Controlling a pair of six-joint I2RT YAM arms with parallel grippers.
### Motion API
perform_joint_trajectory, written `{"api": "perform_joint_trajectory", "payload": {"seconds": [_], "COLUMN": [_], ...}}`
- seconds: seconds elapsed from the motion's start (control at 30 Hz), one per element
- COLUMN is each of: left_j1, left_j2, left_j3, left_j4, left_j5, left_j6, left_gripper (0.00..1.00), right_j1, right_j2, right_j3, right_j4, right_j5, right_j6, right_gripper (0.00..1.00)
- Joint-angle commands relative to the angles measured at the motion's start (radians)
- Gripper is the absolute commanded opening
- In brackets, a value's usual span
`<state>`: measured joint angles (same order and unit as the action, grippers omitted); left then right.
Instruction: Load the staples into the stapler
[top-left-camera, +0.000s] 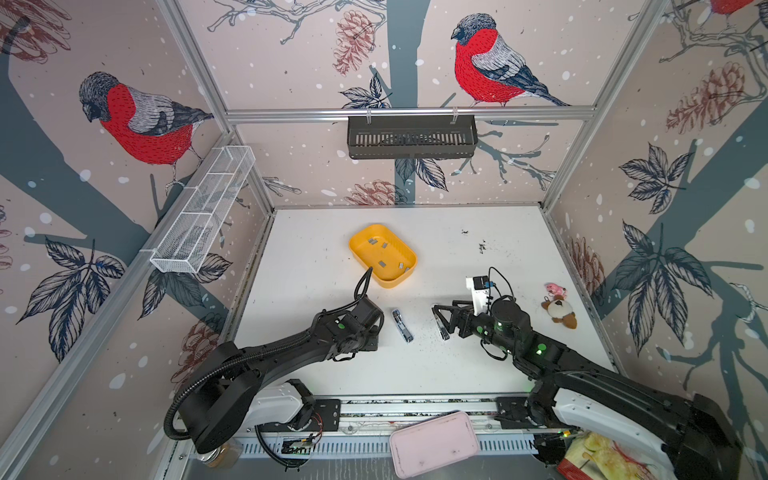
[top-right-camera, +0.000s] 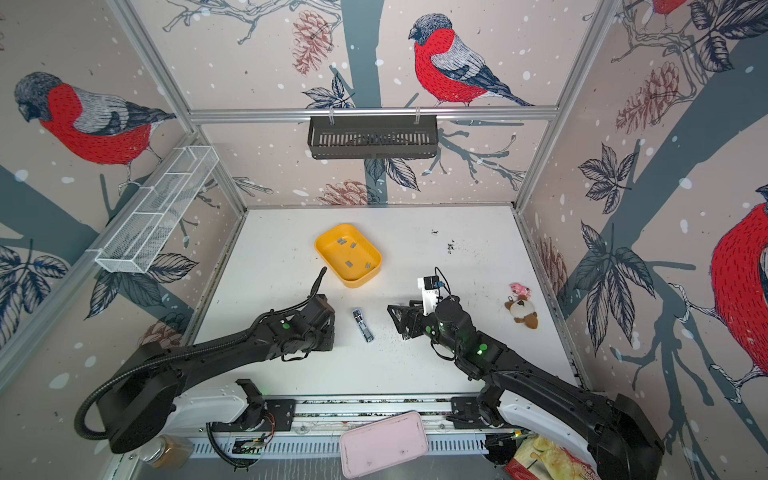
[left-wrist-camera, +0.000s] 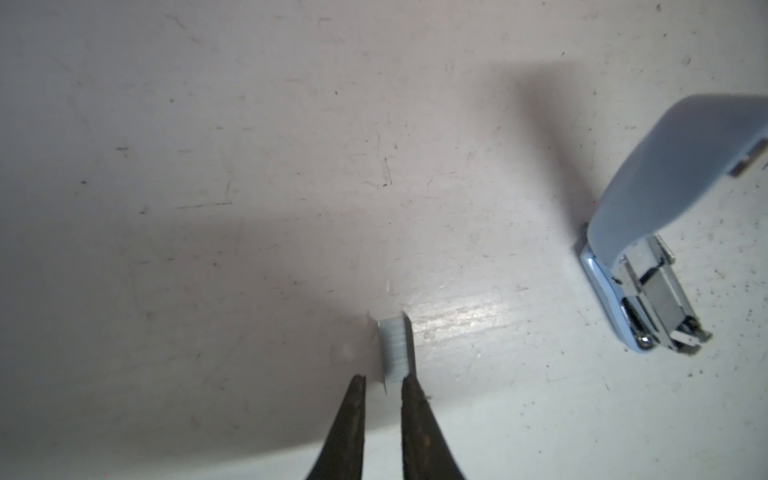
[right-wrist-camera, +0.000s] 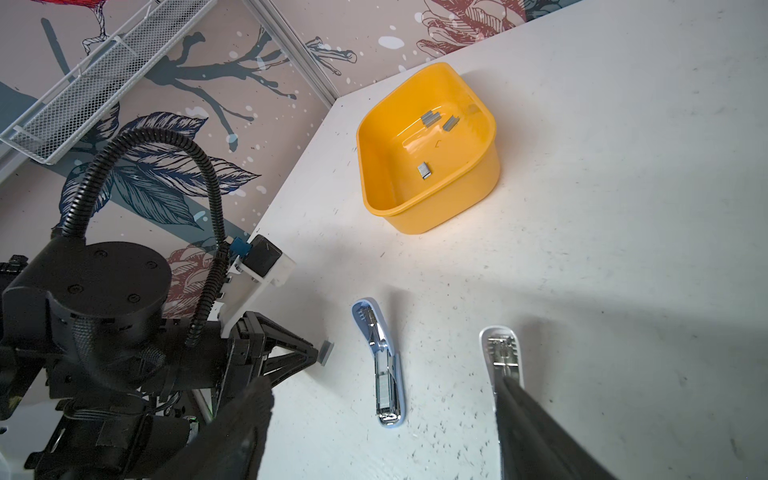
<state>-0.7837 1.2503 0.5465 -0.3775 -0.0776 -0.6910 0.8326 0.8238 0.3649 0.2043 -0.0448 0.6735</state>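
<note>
I find the left gripper (left-wrist-camera: 384, 380) closing on one staple strip (left-wrist-camera: 395, 349), near the opened stapler (top-left-camera: 402, 325) lying on the desk (top-left-camera: 415, 374). The right gripper (top-left-camera: 439, 322) stands released beyond it. Step in hand, I judge: picking the strip up; next it needs lining up with the magazine channel.

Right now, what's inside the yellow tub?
Several small grey staple strips lie loose on the floor of the yellow tub; nothing else shows. In the right wrist view its near wall covers part of the floor.
</note>
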Motion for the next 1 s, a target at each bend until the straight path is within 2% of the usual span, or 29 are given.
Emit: {"api": "perform_joint_trajectory", "payload": {"seconds": [0.0,0.53,0.97], "left_j1": [-0.003,-0.005,-0.011], "left_j2": [0.005,0.044,0.048], "left_j3": [-0.005,-0.001,-0.022], "left_j4": [-0.002,0.026,0.013], "left_j5": [-0.001,-0.001,0.001], "left_j6": [-0.016,-0.011,-0.005], "left_gripper": [0.19,0.15,0.07], "right_j1": [0.002,0.0,0.0], "right_j2": [-0.002,0.008,0.025], "right_j3": [-0.003,-0.009,-0.008], "right_j4": [0.029,0.039,0.045], "right_j5": [-0.003,0.0,-0.001], "right_j6": [-0.012,-0.014,-0.013], "right_gripper": [0.85,0.85,0.85]}}
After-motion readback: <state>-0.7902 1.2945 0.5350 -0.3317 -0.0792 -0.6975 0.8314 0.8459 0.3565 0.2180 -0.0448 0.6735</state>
